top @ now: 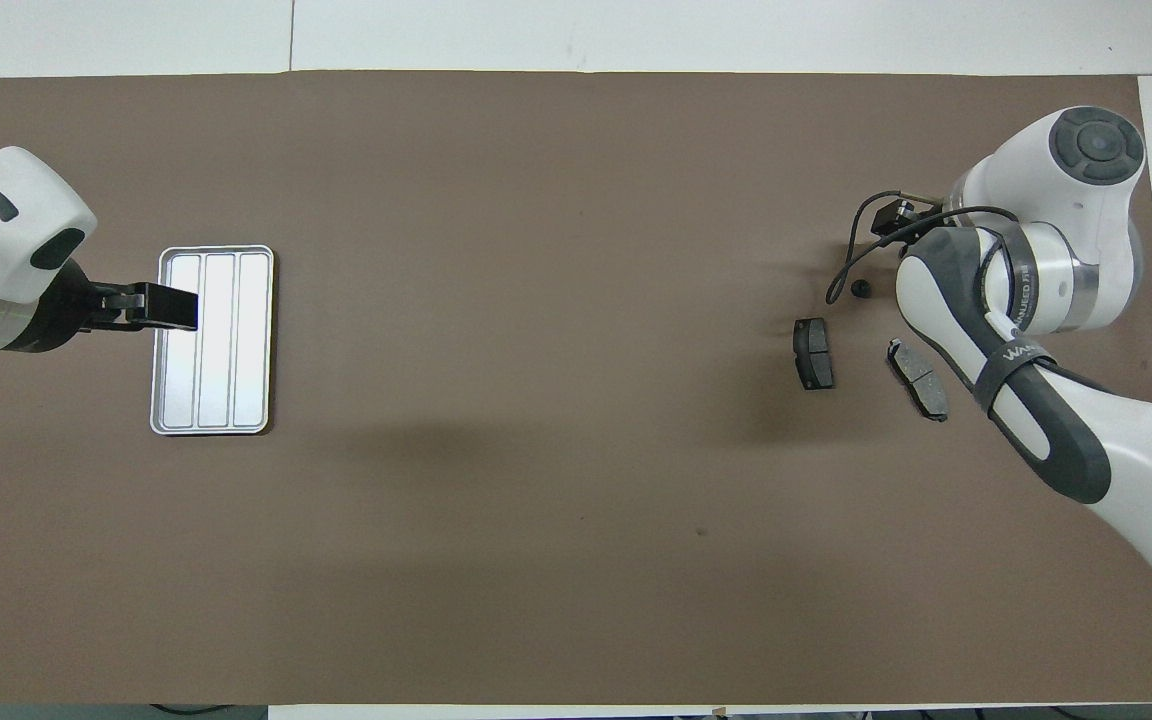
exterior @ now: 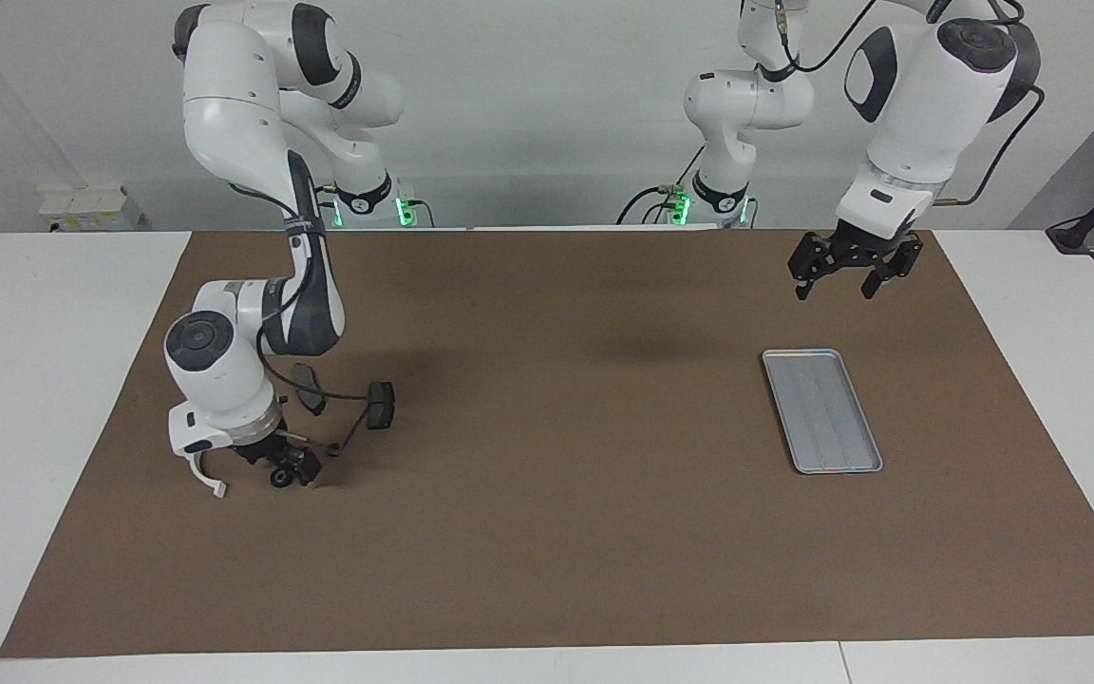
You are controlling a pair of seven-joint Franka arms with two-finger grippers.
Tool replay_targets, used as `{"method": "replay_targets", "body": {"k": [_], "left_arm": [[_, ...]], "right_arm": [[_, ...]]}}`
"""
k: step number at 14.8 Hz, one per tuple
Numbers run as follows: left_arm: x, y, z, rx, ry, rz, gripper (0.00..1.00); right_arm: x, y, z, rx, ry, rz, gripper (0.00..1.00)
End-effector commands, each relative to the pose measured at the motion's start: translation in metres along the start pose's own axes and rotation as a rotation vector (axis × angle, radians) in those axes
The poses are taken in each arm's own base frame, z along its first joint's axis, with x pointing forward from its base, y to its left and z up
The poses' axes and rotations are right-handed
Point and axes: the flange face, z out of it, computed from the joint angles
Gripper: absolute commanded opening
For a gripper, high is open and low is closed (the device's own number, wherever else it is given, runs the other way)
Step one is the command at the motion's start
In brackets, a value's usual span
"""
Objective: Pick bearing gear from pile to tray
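A brown mat covers the tabletop [exterior: 547, 532]. The right claw [exterior: 283, 465] is down at the pile near the right arm's end, right at a small black round gear [exterior: 279, 478]; its fingers are spread. A white curved arc [exterior: 203, 472] lies just beside it. Two dark brake pads [top: 813, 353] [top: 917, 379] lie nearer the robots, with another small black round piece [top: 862, 289] close by. The silver tray [top: 213, 340] sits toward the left arm's end, its long axis running toward and away from the robots. The left claw [exterior: 843, 275] hangs above the mat with fingers spread, holding nothing.
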Motion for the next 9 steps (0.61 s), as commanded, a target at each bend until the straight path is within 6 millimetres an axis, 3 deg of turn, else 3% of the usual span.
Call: {"method": "replay_targets", "body": {"k": [1,9], "left_arm": [[-0.0077,0.0008,0.0014,-0.011,0.014,-0.014,1.00],[-0.0086,0.0008,0.0062,-0.012,0.019,-0.015,1.00]], "right_arm": [[0.0056,0.0081,0.0058,-0.006,-0.031,0.038,0.92],[0.0029,0.0126,0.0116,-0.005,-0.054,0.058,0.87]]}}
